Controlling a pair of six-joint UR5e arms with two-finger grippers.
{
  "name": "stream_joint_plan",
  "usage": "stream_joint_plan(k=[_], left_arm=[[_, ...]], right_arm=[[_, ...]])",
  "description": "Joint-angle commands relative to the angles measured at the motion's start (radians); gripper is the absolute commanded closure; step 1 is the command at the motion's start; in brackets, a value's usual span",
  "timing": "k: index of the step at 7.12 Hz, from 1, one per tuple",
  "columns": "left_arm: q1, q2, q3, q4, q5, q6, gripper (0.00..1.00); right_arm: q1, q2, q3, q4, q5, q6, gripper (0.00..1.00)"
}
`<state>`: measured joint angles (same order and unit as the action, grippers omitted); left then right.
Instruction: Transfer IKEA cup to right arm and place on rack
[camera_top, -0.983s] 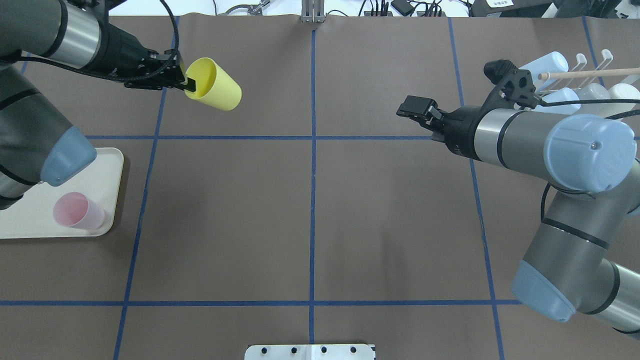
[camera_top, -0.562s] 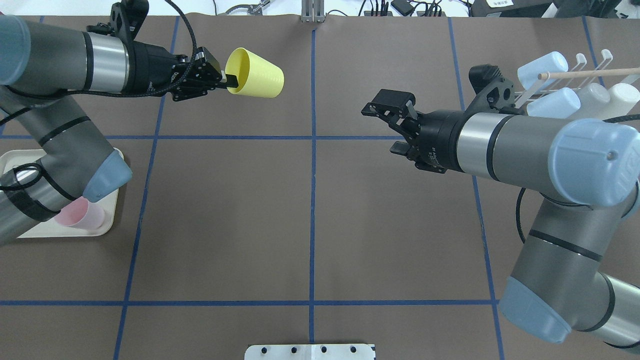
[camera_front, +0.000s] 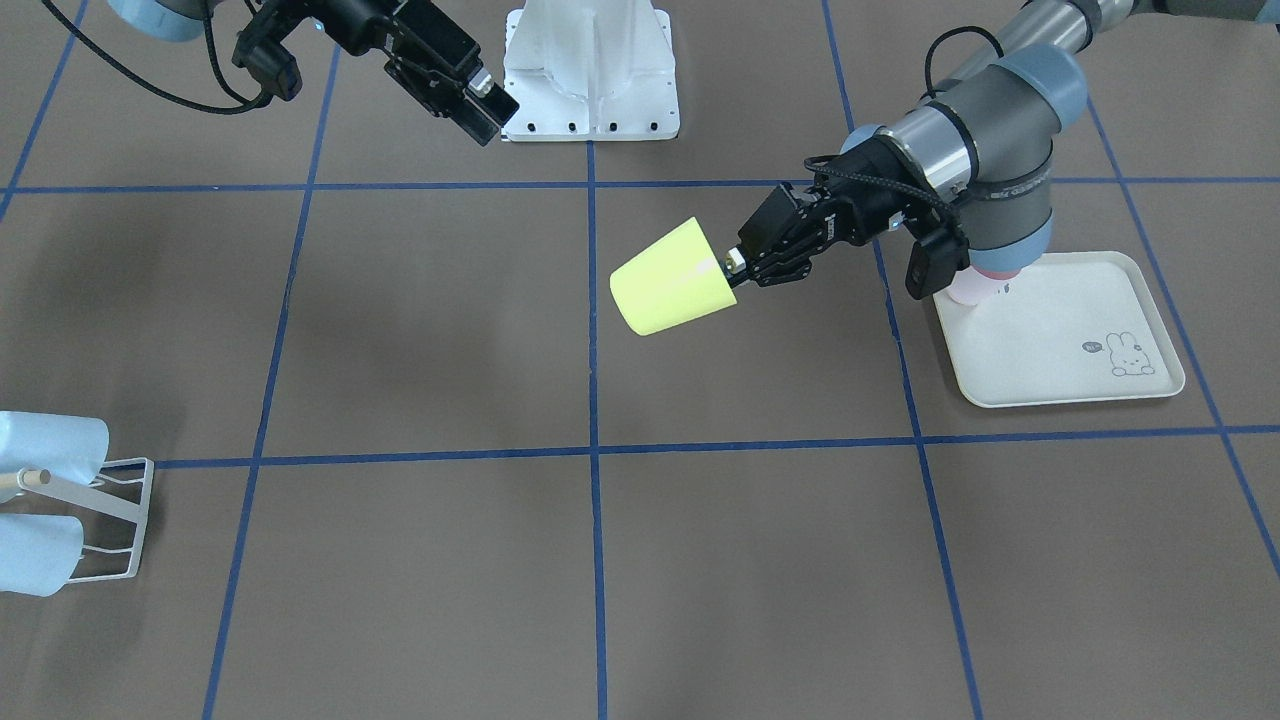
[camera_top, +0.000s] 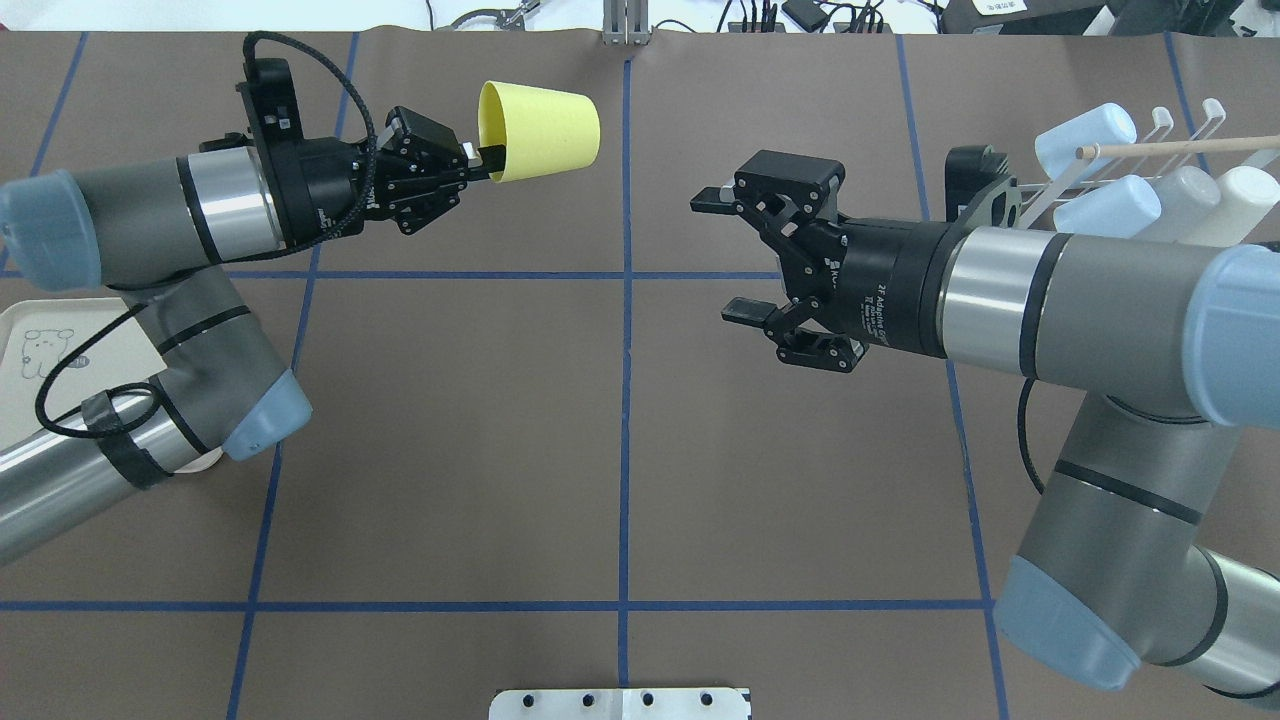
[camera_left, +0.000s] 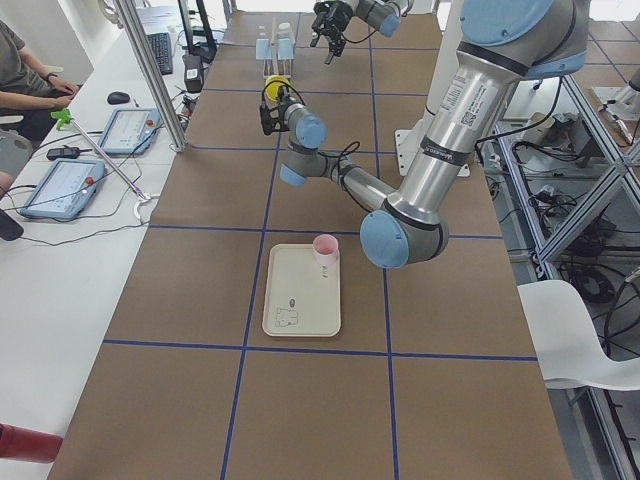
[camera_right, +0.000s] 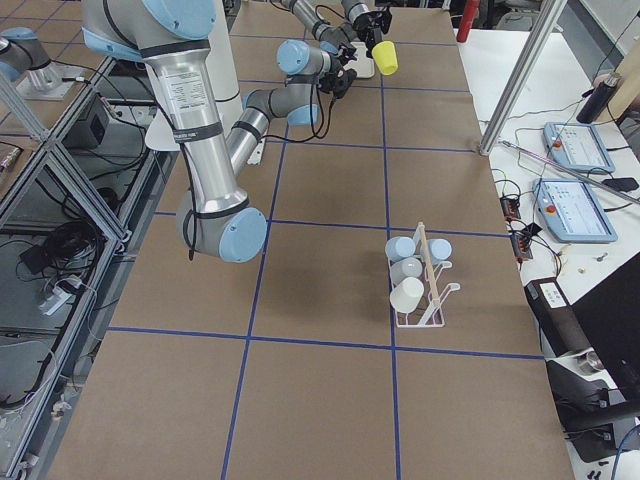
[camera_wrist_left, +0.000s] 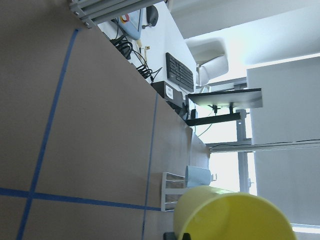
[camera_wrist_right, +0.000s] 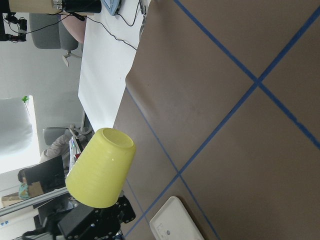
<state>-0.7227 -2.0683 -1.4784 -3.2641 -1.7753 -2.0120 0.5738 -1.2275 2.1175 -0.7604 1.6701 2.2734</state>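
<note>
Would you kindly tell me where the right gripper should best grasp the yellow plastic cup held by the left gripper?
Probably grip the yellow plastic cup across its tapered wall near the closed base, coming from the robot's right. It lies sideways, the left gripper pinches its rim, and the free base points towards the open right gripper.

We note the yellow cup (camera_top: 545, 132) aloft on its side, rim pinched by the left gripper (camera_top: 490, 152). The white wire rack (camera_top: 1212, 108) stands far right, carrying pale blue and white cups (camera_top: 1085, 128).
</note>
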Motion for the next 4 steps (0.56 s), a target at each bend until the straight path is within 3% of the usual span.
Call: stream_joint_plan(k=[1,4], left_arm=[[0.107,-0.032,0.024,-0.117,0.129,-0.047,1.0],[0.164,-0.033,0.029,-0.177,0.134,-0.038,1.0]], right_arm=[[0.003,0.014,-0.03,0.026,-0.021,0.078,0.0],[0.012,0.016,-0.042,0.026,-0.039,0.113,0.0]])
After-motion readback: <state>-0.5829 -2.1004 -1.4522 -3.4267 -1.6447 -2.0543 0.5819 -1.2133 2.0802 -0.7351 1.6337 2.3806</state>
